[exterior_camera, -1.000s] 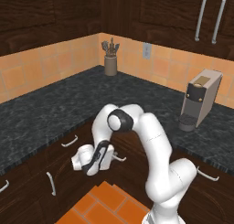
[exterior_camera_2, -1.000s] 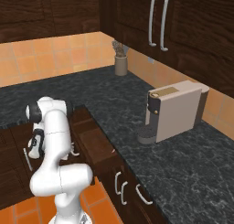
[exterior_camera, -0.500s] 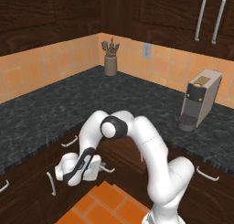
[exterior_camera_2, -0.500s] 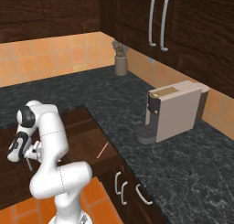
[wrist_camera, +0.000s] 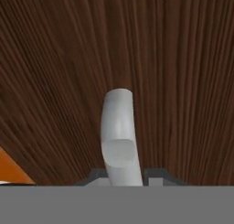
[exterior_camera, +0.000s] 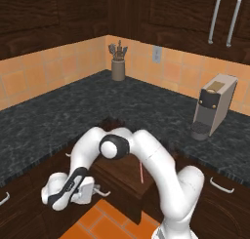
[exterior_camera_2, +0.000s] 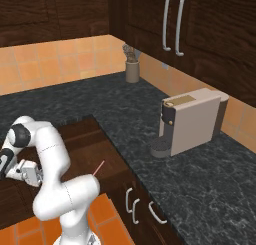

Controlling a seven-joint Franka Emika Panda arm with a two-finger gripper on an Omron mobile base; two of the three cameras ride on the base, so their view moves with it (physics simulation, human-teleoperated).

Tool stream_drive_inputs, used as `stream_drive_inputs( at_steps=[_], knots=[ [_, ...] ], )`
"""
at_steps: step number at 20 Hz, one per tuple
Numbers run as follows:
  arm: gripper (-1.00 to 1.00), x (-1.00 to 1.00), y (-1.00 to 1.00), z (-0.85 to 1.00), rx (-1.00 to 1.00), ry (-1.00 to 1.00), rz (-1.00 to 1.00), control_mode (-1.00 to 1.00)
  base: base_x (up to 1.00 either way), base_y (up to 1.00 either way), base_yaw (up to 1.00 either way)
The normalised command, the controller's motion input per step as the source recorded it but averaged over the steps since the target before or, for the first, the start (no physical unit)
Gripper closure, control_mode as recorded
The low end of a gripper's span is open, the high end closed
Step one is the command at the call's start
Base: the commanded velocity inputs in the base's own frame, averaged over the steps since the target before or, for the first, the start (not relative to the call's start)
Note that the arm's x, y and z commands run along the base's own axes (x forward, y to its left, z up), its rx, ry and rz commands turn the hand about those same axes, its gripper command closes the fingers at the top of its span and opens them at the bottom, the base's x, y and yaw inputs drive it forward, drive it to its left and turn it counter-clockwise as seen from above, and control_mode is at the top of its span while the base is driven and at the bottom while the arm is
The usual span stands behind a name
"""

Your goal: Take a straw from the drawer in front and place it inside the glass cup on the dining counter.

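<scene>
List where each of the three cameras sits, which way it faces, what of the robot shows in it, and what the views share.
Left base view: behind the arm to its left, facing forward and down; arm rises from lower right, gripper at the open drawer that holds the straw.
Right base view: behind to its right; arm from lower left.
Hand view: on the hand, facing the drawer front; fingertips flank the silver handle.
Shared: drawer in all three; straw, coffee machine in the base views only.

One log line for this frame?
phase: opening drawer | gripper at handle | straw lying inside, ungrasped
</scene>
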Motion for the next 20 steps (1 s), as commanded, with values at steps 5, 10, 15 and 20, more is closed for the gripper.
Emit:
stream_drive_inputs(
  at_steps=[5, 10, 15, 20],
  knots=[
    [1.00, -0.56, 0.45, -0.29, -0.04, -0.03, 0.00, -1.00, 0.00, 0.00, 0.00],
    [-1.00, -0.03, 0.34, -0.15, -0.05, -0.01, -0.01, -1.00, 0.00, 0.00, 0.00],
    [-1.00, 0.05, 0.06, 0.00, -0.02, 0.00, 0.00, -1.00, 0.00, 0.00, 0.00],
    [-1.00, -0.09, 0.00, 0.01, 0.00, 0.00, 0.00, -1.00, 0.00, 0.00, 0.00]
  ],
)
